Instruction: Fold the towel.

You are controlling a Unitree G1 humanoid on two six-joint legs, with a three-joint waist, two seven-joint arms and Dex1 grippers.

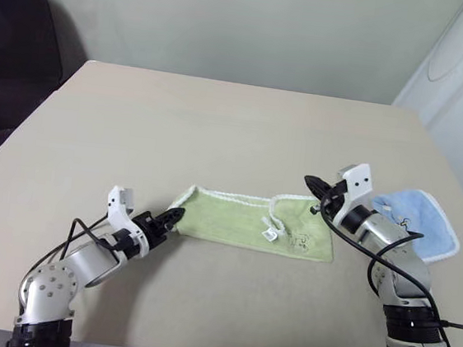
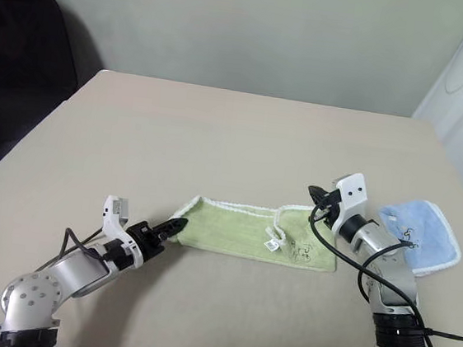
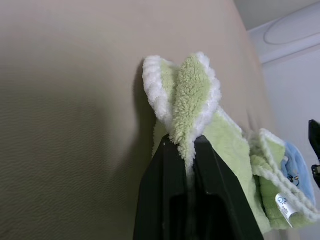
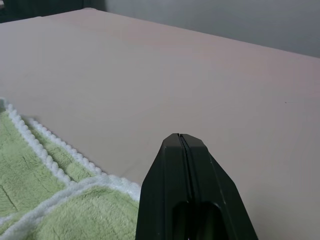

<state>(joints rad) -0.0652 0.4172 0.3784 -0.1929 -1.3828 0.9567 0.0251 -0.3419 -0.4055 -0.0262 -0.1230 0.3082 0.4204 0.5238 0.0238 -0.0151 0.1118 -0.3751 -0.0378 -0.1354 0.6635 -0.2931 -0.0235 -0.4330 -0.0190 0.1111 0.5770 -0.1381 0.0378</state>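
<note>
Fingers first: your left gripper (image 1: pixel 171 216) has its two black fingers clamped on the left end of the towel (image 1: pixel 243 223), and your right gripper (image 1: pixel 313 185) has its fingers pressed together with nothing between them.

From the left eye view, you see the light green towel lying in a long strip across the middle of the beige tabletop (image 1: pixel 219 131), nearer your side than the far edge. Its right end is folded over on itself, with a small white loop (image 1: pixel 270 233) lying on top. Your right gripper sits just above that folded far-right corner; whether it touches the cloth you cannot tell. A smaller blue cloth (image 1: pixel 421 218) lies to the right of the towel, partly behind your right arm.

From the right eye view, you get the same layout: the left gripper at the towel's left tip, the right gripper over its right end.

From the left wrist view, you see the towel's white-edged corner bunched and standing up out of the closed fingers (image 3: pixel 165 170), the rest trailing away along the tabletop.

From the right wrist view, your fingers (image 4: pixel 170 170) meet in a thin seam, empty, with the towel's edge lying beside and below them.
</note>
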